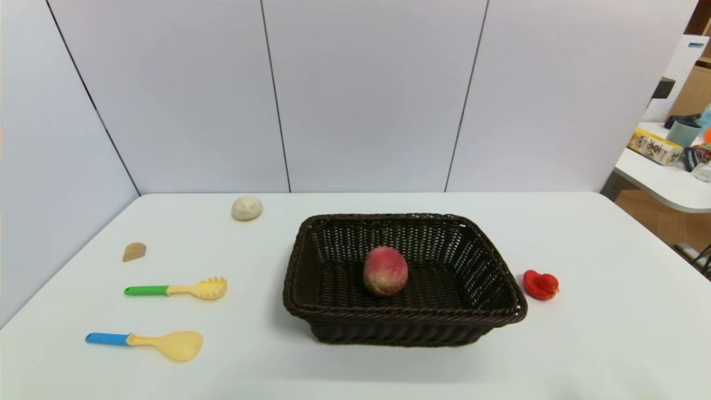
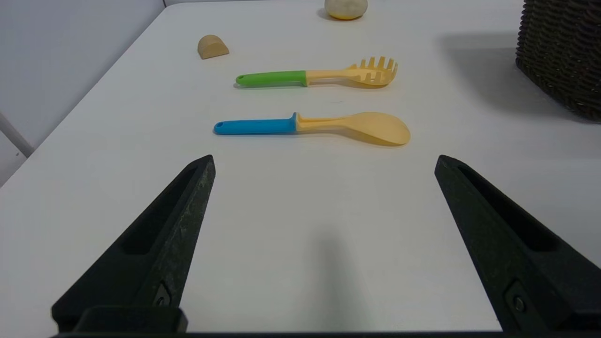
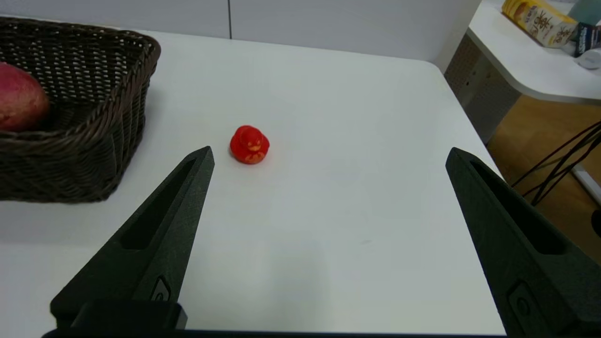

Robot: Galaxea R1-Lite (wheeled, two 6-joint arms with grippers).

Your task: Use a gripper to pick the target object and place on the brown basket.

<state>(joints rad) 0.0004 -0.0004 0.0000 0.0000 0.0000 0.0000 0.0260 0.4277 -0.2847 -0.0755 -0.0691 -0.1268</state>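
Head view: the peach-like fruit (image 1: 385, 271) lies inside the brown basket (image 1: 311, 233), near the middle of its floor at frame centre; neither arm shows here.
Task state: judging by this, the placing looks done, with nothing left to lift.
Left gripper: in the left wrist view the left gripper (image 2: 324, 164) hangs over bare white table (image 2: 300, 225), jaws spread wide and empty; only a corner of the basket shows at upper right, and the fruit is out of sight.
Right gripper: in the right wrist view the right gripper (image 3: 328, 157) is likewise wide open and holds nothing.
Fruit against right gripper: the fruit sits at the left edge of that frame, behind the basket wall, well apart from the jaws.
Nearer thing: a small red duck-like toy (image 3: 249, 144) lies just beyond the fingertips.
Handling: probably light, firm and smooth-skinned, likely to roll.
Hold: best taken across its widest middle, from above.
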